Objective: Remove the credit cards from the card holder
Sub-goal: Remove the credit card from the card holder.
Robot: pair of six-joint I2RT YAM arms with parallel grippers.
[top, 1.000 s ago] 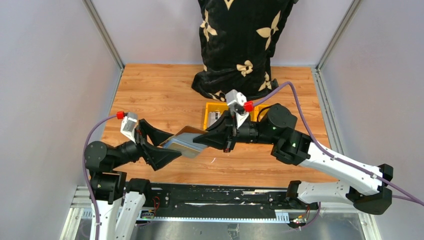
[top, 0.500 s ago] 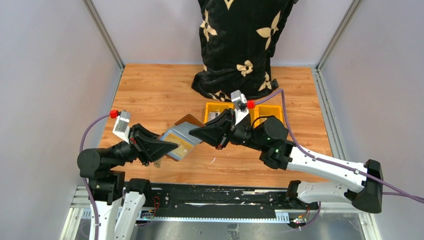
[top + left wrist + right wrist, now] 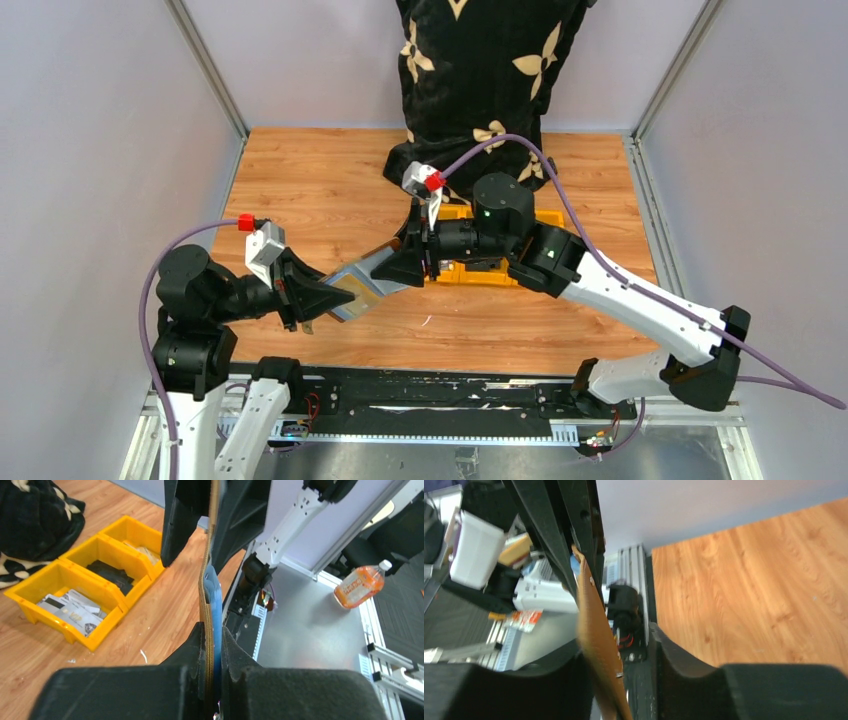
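Above our wooden desk (image 3: 300, 180), just short of the yellow bins (image 3: 100, 630), we hold the card holder (image 3: 365, 280) with the left pincer (image 3: 340, 292) clamped on it and the right pincer (image 3: 393, 270) apart around it; credit cards (image 3: 70, 611) lie in one bin, and another seemingly sits inside the holder.

Bright, even light from above, soft shadows on the wooden table (image 3: 300, 180), top view sharp, wrist views softer — black fingers (image 3: 684, 680) up close out of focus, card holder (image 3: 596, 645) smeared with blur
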